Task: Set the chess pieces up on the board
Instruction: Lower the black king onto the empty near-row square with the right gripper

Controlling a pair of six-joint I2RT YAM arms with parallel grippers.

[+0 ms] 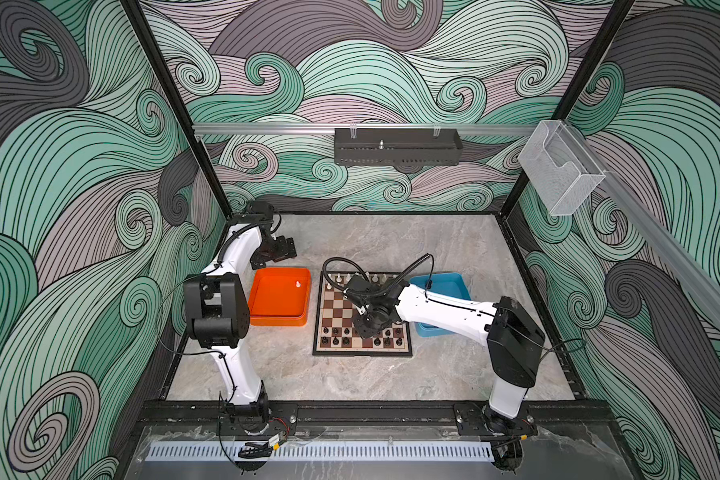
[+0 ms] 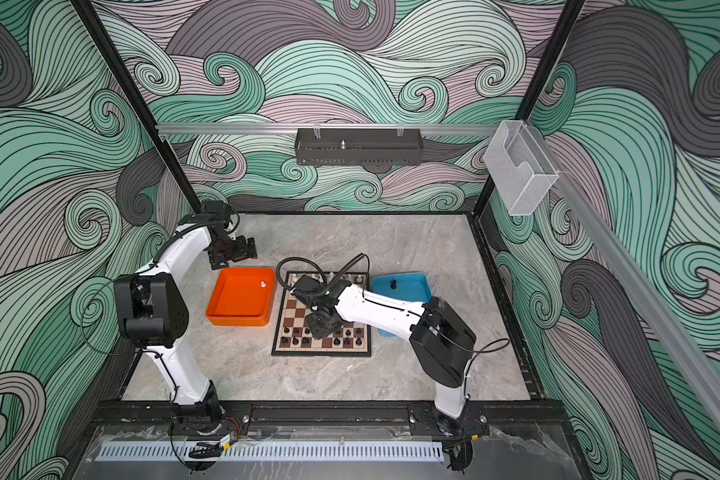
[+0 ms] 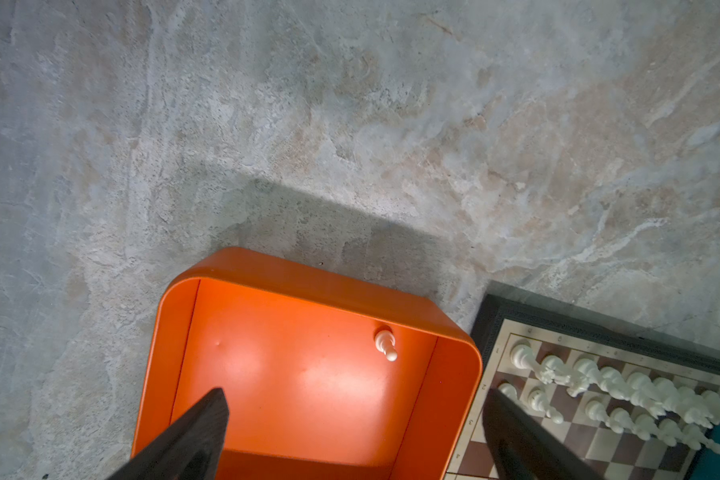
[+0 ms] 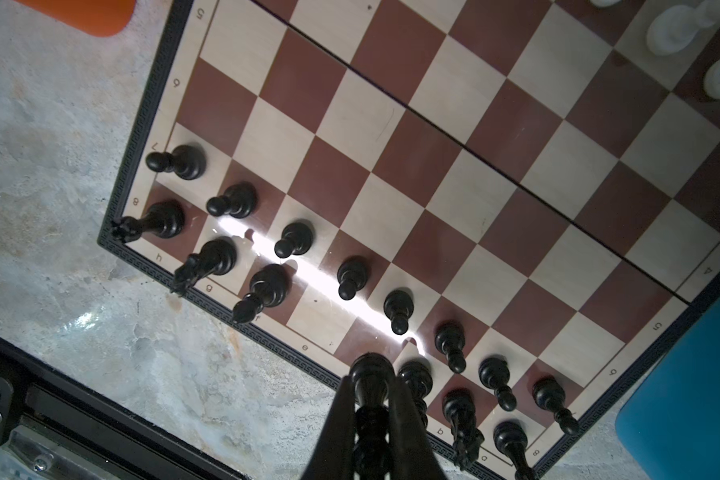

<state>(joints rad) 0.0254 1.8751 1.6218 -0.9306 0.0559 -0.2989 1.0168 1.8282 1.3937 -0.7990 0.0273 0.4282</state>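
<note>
Black chess piece pinched in right claw.

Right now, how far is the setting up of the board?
Done: white pieces stand in the far rows of the board, black pieces in the near ones. In hand: the right gripper is shut on a black piece at the nearest row. Left: a white pawn in the orange tray, a second black piece in the blue tray. The left gripper is open.
</note>
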